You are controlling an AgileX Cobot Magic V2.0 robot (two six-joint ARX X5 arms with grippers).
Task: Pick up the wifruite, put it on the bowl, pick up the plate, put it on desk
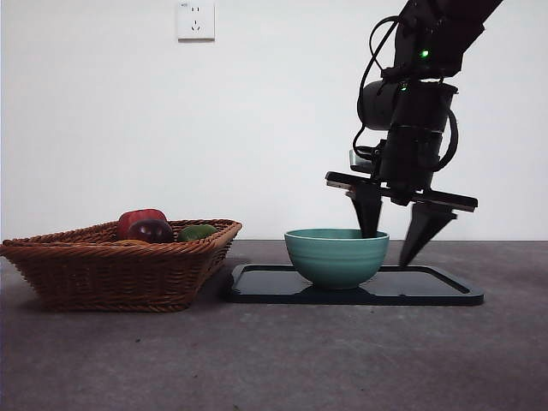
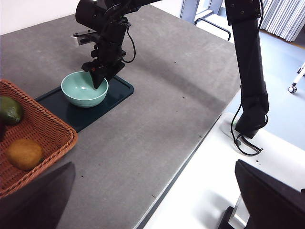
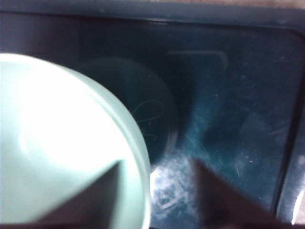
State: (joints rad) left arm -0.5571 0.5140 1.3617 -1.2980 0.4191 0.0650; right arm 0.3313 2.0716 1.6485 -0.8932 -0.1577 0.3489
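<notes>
the grey-brown desk [image 1: 342, 360] stands before a white wall [image 1: 171, 128] with a socket [image 1: 195, 19]. the right pincer [image 1: 396, 235] straddles the bowl [image 1: 336, 255] rim, half open, over the dark tray [image 1: 428, 287]. the wifruite [image 2: 24, 153] lies in the basket [image 1: 111, 274]. the left pincer [image 2: 152, 200] waits, spread wide.

wall: plain white [image 1: 171, 128], fills backdrop behind the table
socket: white outlet plate [image 1: 195, 19] on wall, 11 o'clock from centre in front view
floor: pale grey-blue [image 2: 286, 62], off the table's far edge
white base: light surface [image 2: 200, 191] just beside the table edge, black cable [image 2: 245, 145] looped on it
curtain: pale vertical folds [image 2: 286, 16] at 2 o'clock in left wrist view
caster: small wheel [image 2: 291, 88] on floor, 3 o'clock
light: even, soft
</notes>
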